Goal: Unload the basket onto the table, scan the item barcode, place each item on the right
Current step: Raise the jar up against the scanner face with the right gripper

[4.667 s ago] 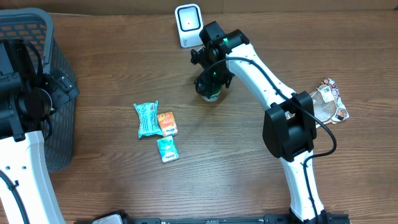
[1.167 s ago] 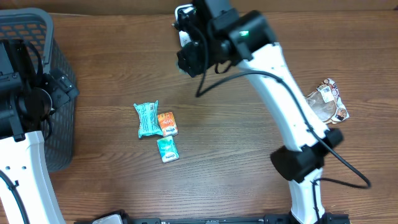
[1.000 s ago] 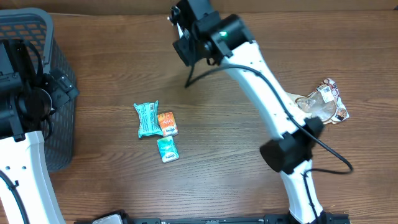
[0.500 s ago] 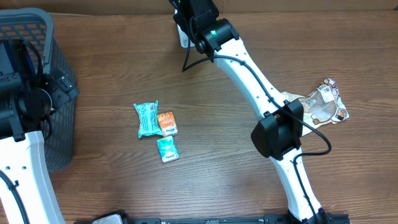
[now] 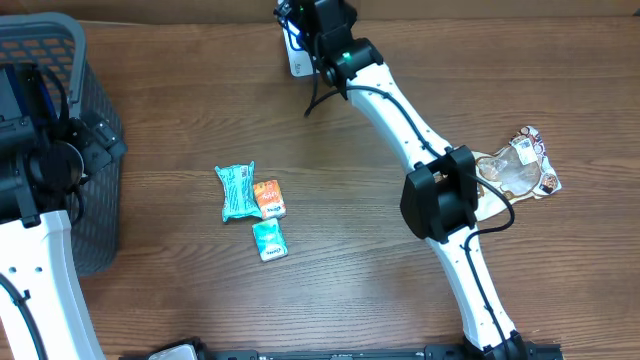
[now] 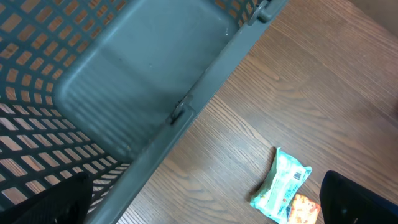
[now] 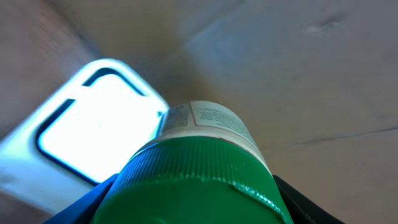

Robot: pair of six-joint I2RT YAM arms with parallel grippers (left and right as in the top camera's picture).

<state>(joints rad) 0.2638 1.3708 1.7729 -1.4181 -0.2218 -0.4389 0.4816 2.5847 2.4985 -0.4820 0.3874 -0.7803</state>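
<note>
My right gripper [image 7: 196, 208] is shut on a bottle with a green ribbed cap [image 7: 193, 180] and a white printed label [image 7: 211, 121]. The bottle is held just in front of the scanner's lit white window [image 7: 93, 130]. In the overhead view the right gripper [image 5: 315, 22] is at the far edge of the table, above the white scanner [image 5: 296, 62], and it hides the bottle. At the far left, by the basket, my left gripper [image 6: 199, 208] is open with nothing between its fingers.
A dark mesh basket [image 5: 60, 60] stands at the far left. A teal packet [image 5: 236, 190], an orange packet [image 5: 269, 198] and a small green packet [image 5: 269, 240] lie in the middle of the table. A clear-wrapped item [image 5: 520, 165] lies at the right.
My right arm has carried the bottle toward the far edge, up to the scanner, and its elbow has swung left. The left arm and the packets have stayed still.
</note>
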